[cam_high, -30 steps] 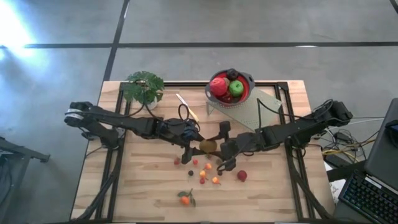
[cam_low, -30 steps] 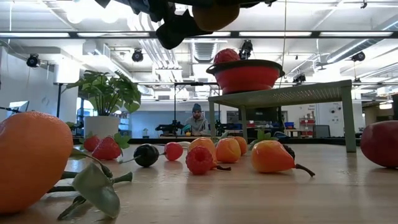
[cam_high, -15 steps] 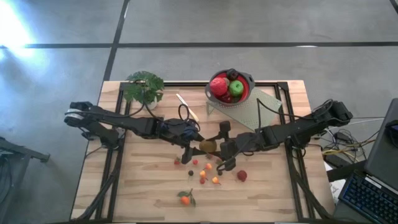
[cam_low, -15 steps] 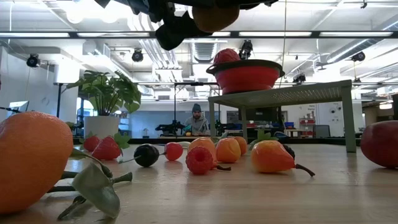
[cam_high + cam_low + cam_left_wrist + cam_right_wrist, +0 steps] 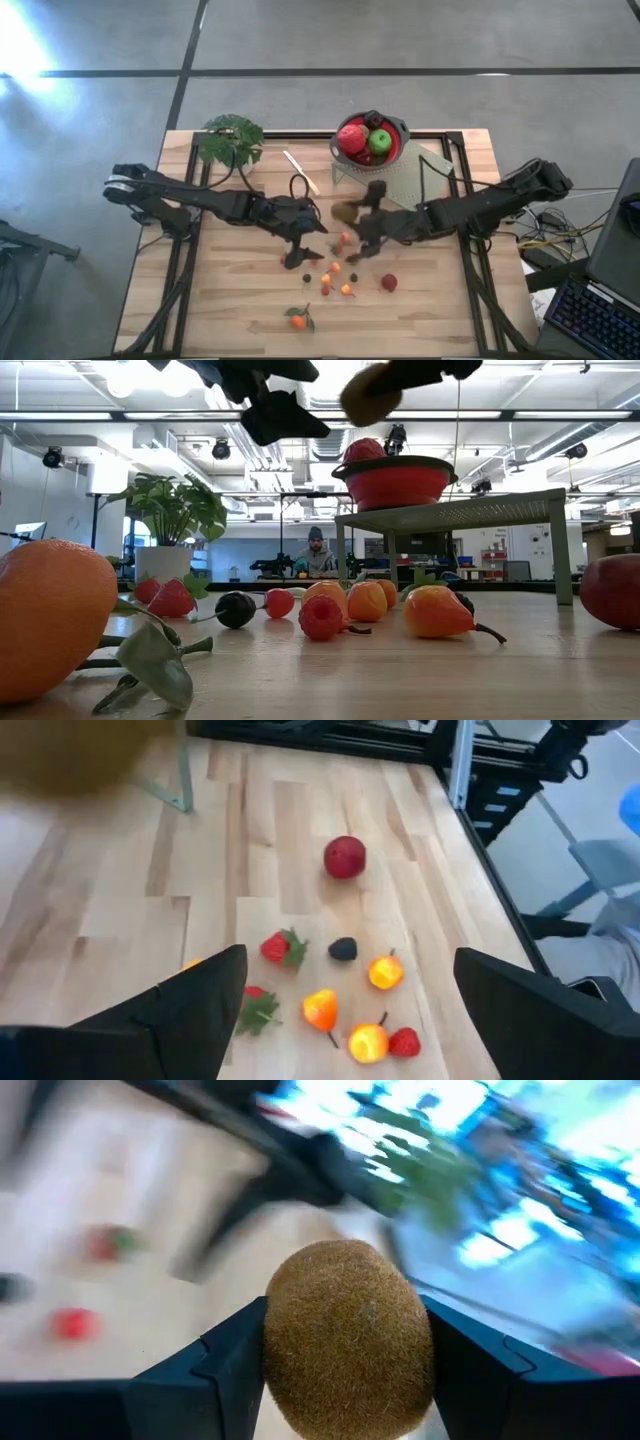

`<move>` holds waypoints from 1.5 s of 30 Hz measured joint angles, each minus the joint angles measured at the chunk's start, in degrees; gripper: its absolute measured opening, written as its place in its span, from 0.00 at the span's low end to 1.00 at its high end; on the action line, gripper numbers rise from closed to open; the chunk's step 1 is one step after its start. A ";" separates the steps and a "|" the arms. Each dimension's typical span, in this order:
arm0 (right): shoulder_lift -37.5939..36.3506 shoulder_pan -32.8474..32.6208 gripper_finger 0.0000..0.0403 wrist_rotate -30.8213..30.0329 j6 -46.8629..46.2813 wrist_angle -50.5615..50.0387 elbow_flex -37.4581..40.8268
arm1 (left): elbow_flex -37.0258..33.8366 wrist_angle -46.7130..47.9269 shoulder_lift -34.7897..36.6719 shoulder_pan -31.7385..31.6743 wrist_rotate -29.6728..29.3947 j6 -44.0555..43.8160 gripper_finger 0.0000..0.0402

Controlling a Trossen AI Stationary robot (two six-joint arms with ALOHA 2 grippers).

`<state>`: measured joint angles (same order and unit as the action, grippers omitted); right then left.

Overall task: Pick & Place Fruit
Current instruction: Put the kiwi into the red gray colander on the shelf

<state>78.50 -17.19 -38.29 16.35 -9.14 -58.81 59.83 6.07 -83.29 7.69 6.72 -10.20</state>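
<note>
Big orange tangerine (image 5: 50, 622) cut by low view's edge, red apple (image 5: 612, 592) likewise, counter beyond fuzzy brown kiwi (image 5: 348, 1340) smeared

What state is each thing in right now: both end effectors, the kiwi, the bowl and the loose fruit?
Left end effector: open, empty, above the loose fruit.
Right end effector: shut on the kiwi.
Kiwi: held in the air.
Red bowl: on the stand, holding apples.
Loose fruit: lying on the table.
</note>
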 joint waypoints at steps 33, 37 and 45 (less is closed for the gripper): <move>-15.97 38.68 0.56 1.52 -10.43 -15.13 0.55 | -0.15 -0.55 0.02 0.01 -0.35 -1.98 0.90; -13.99 41.99 0.55 5.75 -10.43 -15.13 0.59 | -0.15 -0.53 0.02 0.01 -0.35 -1.98 0.90; -10.72 44.26 0.57 6.22 -9.87 -15.11 0.62 | -0.18 -0.51 0.04 0.01 -0.34 -1.98 0.90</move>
<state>67.78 27.07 -32.08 6.48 -24.25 -58.19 59.66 5.56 -83.24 7.70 6.38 -12.19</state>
